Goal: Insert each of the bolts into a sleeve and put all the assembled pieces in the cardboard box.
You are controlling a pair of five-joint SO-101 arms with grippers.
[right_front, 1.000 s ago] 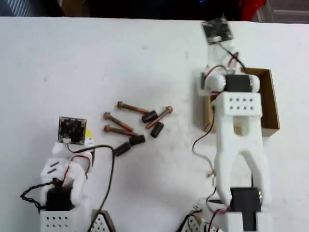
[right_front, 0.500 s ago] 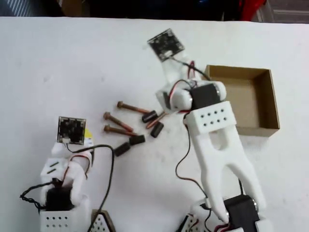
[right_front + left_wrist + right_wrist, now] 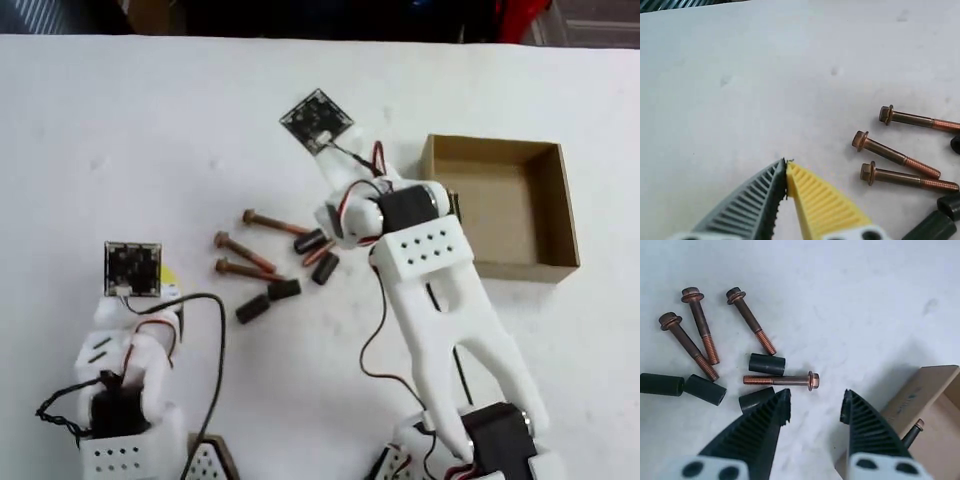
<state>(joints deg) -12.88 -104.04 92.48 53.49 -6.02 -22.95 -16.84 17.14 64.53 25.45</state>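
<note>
— Down by the arm bases, what is the left gripper [image 3: 785, 170] doing?

— Its grey and yellow fingers are pressed tip to tip with nothing between them. It sits low over the white table [image 3: 150, 130], short of the parts.

— And just past it?

— Three copper bolts [image 3: 895, 154] lie roughly side by side with their heads towards that gripper, none of them in a sleeve. Past their threaded ends lie four black sleeves [image 3: 284, 290], all loose. Two sit nearly end to end. The other two flank a fourth bolt [image 3: 780, 380], which lies between them just beside each.

— Where is the right gripper [image 3: 815, 407]?

— It hangs above the table next to that fourth bolt's head. Its jaws are spread wide and hold nothing, and one fingertip is over a sleeve.

— Farther out, what about the cardboard box [image 3: 510, 205]?

— It stands open-topped on the table beyond and to the right of the pile, close to the right arm. By the wall nearest the gripper there is one assembled piece [image 3: 916, 430], a dark sleeve with a copper bolt end poking out, partly hidden behind a finger. It seems to lean inside against that wall. From above, the rest of the floor is plain cardboard.
</note>
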